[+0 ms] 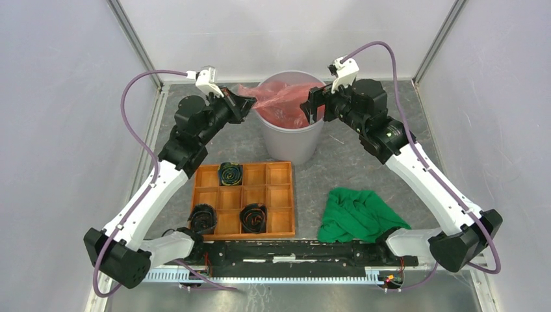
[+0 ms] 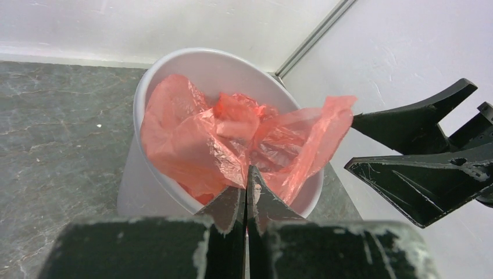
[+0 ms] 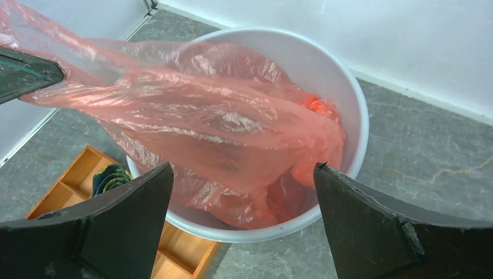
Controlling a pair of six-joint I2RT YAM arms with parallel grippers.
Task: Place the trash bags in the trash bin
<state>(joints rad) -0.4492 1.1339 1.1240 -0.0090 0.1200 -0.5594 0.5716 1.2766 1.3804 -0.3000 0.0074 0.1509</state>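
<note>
The red trash bag (image 1: pixel 281 99) lies crumpled in the mouth of the round grey trash bin (image 1: pixel 305 140) at the back middle, with part of it stretched out over the bin's left rim. My left gripper (image 1: pixel 252 103) is at that rim, shut on the bag's edge. In the left wrist view its jaws (image 2: pixel 247 177) are closed on the red film (image 2: pixel 197 139) above the bin (image 2: pixel 136 174). My right gripper (image 1: pixel 313 107) is open and empty at the bin's right rim. In the right wrist view its fingers (image 3: pixel 243 168) straddle the near rim (image 3: pixel 356 116), above the bag (image 3: pixel 203 122).
An orange wooden compartment tray (image 1: pixel 279 195) with three dark rolled items sits in front of the bin. A green cloth (image 1: pixel 357 213) lies at the front right. Enclosure walls stand close behind and to both sides of the bin.
</note>
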